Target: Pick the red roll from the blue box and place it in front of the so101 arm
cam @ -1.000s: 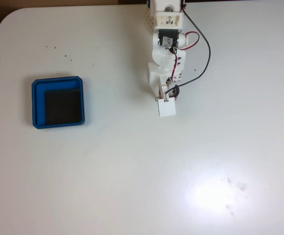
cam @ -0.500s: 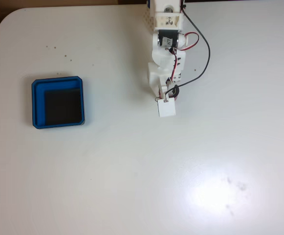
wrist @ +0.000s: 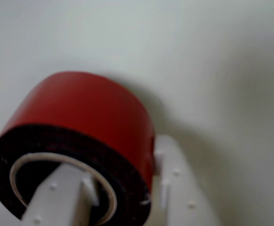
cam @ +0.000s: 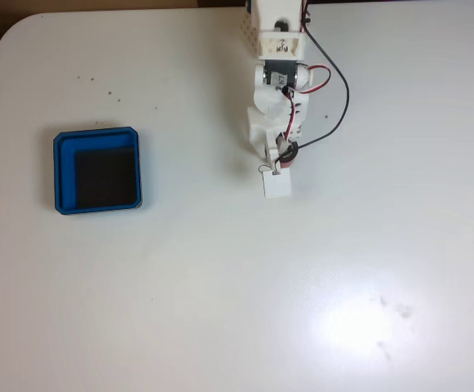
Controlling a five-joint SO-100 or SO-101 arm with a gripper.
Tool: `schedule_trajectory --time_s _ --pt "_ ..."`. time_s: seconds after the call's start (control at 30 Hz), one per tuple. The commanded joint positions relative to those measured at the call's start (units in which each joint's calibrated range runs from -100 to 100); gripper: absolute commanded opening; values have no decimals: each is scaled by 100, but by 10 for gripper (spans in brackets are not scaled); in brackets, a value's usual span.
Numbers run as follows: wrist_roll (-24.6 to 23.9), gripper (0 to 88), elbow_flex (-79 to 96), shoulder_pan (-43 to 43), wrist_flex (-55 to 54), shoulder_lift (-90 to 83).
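In the wrist view the red roll point(wrist: 85, 117) fills the lower left, held just above the white table. One white finger point(wrist: 56, 197) passes through its round hole and the other finger point(wrist: 174, 183) presses its outer red wall, so my gripper point(wrist: 122, 165) is shut on it. In the fixed view the so101 arm point(cam: 276, 98) reaches down from the top edge, and its white wrist block point(cam: 276, 183) hides the fingers and part of the roll. The blue box point(cam: 64, 173) lies far to the left of the arm, with nothing on its black floor pad point(cam: 104, 176).
The white table point(cam: 220, 286) spreads wide below and to the right of the arm in the fixed view. Red and black wires point(cam: 338, 98) loop out on the arm's right side. The table's rounded corner point(cam: 8, 37) is at the top left.
The arm's upper joints have shifted slightly and the wrist block has edged a little to the left. The blue box has not moved.
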Motion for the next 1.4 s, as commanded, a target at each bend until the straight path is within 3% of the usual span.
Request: schedule_trajectory --time_s 0.0,0.73,1.0,1.37 --pt "-12 7 1 40 -50 5" --pt "-20 12 1 -18 -50 -12" --pt "-29 102 1 11 -42 -29" --pt "-20 104 10 60 -42 -965"
